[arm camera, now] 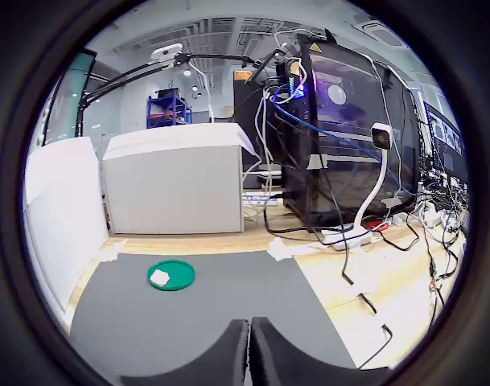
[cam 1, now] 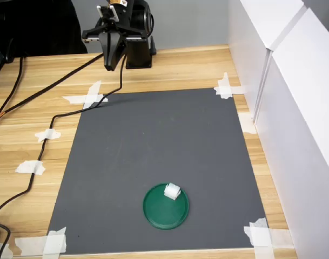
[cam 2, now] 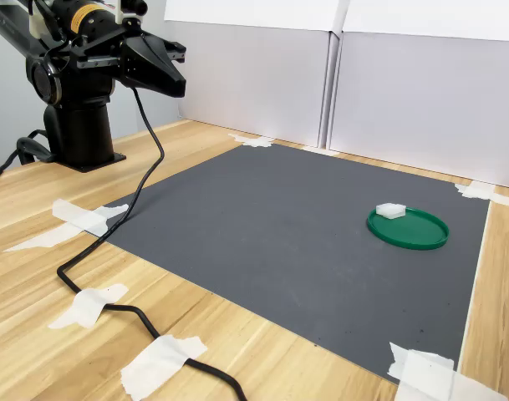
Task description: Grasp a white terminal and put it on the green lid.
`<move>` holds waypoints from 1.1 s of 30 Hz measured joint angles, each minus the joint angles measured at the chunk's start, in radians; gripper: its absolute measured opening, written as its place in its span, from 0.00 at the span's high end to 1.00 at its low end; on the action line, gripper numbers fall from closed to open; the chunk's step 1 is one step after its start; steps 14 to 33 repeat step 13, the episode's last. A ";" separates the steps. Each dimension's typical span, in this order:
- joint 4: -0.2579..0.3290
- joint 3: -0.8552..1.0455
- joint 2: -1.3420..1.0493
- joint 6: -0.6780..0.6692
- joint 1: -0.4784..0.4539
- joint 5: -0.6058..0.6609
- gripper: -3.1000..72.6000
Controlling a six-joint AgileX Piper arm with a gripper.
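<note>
**Terminal already on the lid, my end effector shut and far off**

The white terminal (cam 1: 172, 191) sits on the green lid (cam 1: 165, 211), near the rim, on the side toward my base in the first exterior view. My end effector (cam 1: 112, 58) hangs high near the arm's base, well apart from both, its jaws pressed together on nothing, as the wrist view shows.

I judge the terminal to be light, stiff plastic, small and blocky, with smooth faces that could slip. If I had to take it again, I would pinch it across two opposite flat sides, low on the body, with a gentle squeeze. The lid is thin and loose on the dark mat (cam 1: 153, 145), so a nudge could slide it.

Around them the mat is taped to the wooden worktop (cam 1: 196, 67). A black cable (cam 2: 150, 180) trails beside the mat's edge, and white panels (cam 2: 421, 92) stand along two sides. Nothing lies between me and the lid.
</note>
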 joint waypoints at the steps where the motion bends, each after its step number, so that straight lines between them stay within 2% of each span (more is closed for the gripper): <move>1: -0.001 0.004 -0.034 0.000 0.000 0.020 0.98; 9: -0.002 0.006 -0.183 0.000 0.000 0.116 0.98; 33: -0.002 0.006 -0.190 0.000 0.000 0.118 0.98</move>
